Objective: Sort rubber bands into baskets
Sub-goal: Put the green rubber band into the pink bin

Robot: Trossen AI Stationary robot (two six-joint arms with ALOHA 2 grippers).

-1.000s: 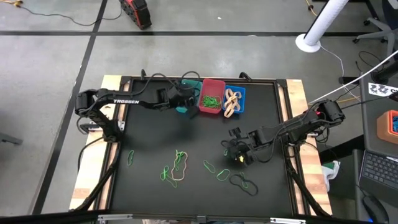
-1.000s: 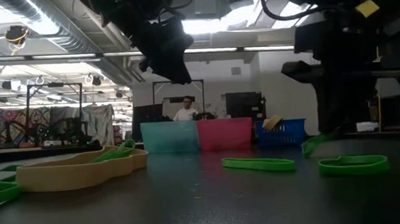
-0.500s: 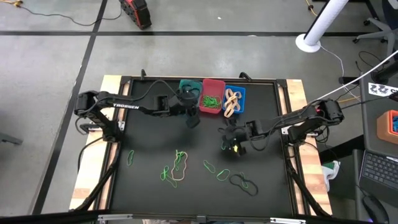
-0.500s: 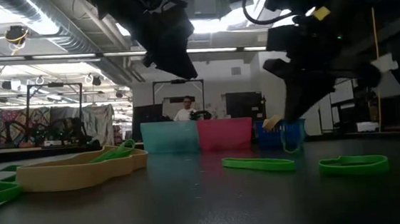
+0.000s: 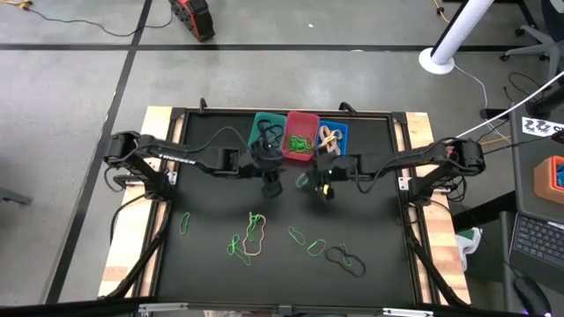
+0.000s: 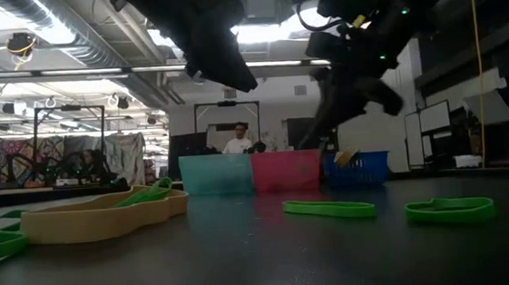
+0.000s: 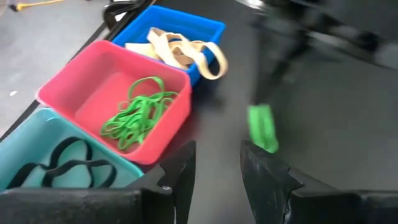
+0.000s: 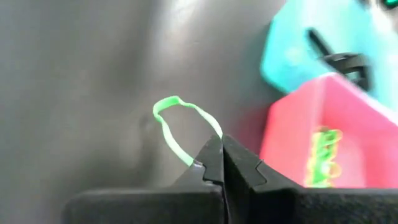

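Observation:
Three baskets stand in a row at the far edge: teal (image 5: 265, 130) with black bands, red (image 5: 300, 136) with green bands, blue (image 5: 332, 141) with tan bands. My right gripper (image 5: 318, 186) is just in front of the red basket, shut on a green rubber band (image 5: 302, 182). The band also shows in the right wrist view (image 8: 177, 127). My left gripper (image 5: 271, 182) is open and empty beside it, in front of the teal basket. Loose green, tan and black bands (image 5: 253, 233) lie flat on the near half of the mat. My right gripper pinches one end of the green band (image 8: 188, 155) between its two shut fingertips. The rest of the band stands out past the fingertips as an open loop. The band is lifted clear of the mat.
A green band (image 5: 186, 222) lies near left. Two green bands (image 5: 297, 235) (image 5: 315, 246) and a black one (image 5: 338, 256) lie near right. Black cables run along both arms. The mat between the baskets and the loose bands is bare (image 5: 220, 194).
My right gripper has risen from the near right of the mat with the green band and gone toward the far edge and left, up to the red basket. My left gripper has come from over the teal basket toward the near edge.

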